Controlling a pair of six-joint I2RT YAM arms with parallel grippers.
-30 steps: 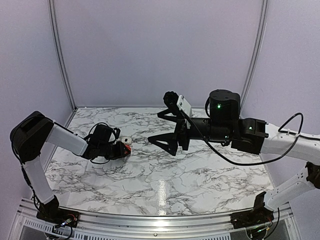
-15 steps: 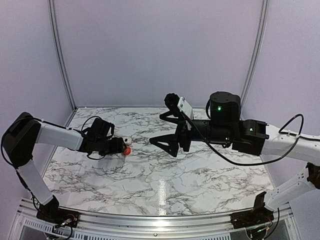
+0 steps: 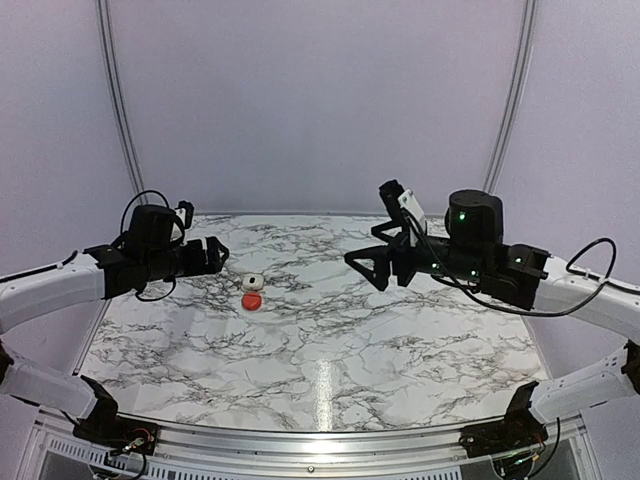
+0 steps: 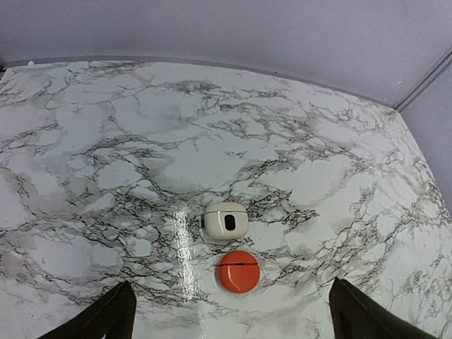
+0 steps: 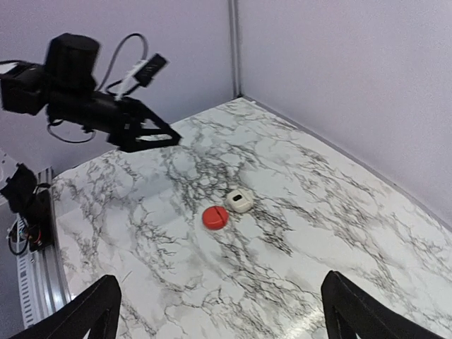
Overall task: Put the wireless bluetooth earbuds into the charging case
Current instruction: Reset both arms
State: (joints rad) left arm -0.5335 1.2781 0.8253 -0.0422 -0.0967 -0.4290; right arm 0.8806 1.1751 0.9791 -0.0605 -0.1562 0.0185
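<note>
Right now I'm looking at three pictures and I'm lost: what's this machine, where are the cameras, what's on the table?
These are two robot arms bolted at the near edge of a marble table. One picture looks down from above and behind them. The other two come from a camera on each wrist. The left pincer and right pincer both hang open above the table, holding nothing. On the table lie a small white case and, close beside it, a closed round red case.
</note>
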